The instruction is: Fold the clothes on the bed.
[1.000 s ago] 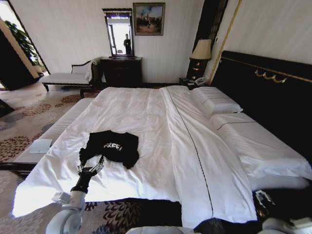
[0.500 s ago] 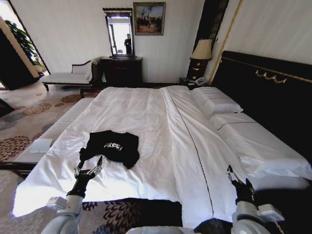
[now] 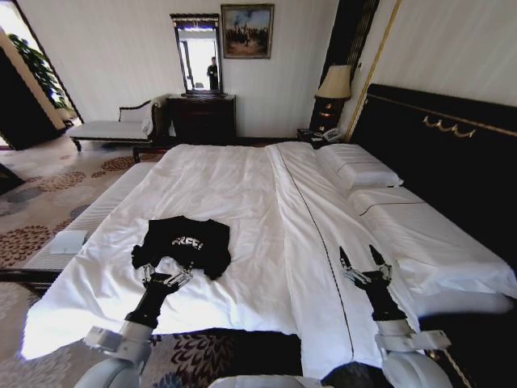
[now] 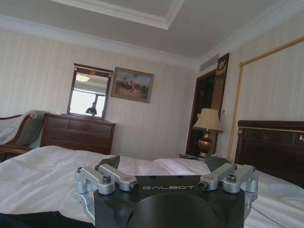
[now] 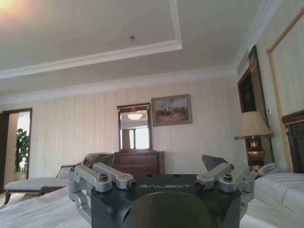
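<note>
The clothes are one black T-shirt (image 3: 184, 244) with white lettering, lying partly bunched on the near left part of the bed (image 3: 242, 186), which has white linen. My left gripper (image 3: 166, 278) hovers open just at the shirt's near hem, with nothing between its fingers. In the left wrist view the left gripper (image 4: 164, 165) stands wide open over the white sheet (image 4: 38, 175), and a strip of black fabric (image 4: 28, 221) shows under it. My right gripper (image 3: 360, 263) is raised open over the bed's near right side, far from the shirt. The right wrist view shows the right gripper (image 5: 164, 164) open and empty.
Two pillows (image 3: 359, 171) lie against the dark headboard (image 3: 452, 153) on the right. A padded bench (image 3: 81, 222) with a folded white cloth (image 3: 68, 241) runs along the bed's left side. A dresser (image 3: 200, 119), a chaise (image 3: 113, 128) and a lamp (image 3: 334, 85) stand at the far wall.
My right arm has risen from the bottom edge to hang over the bed's near right side. My left gripper has shifted slightly right along the shirt's near hem.
</note>
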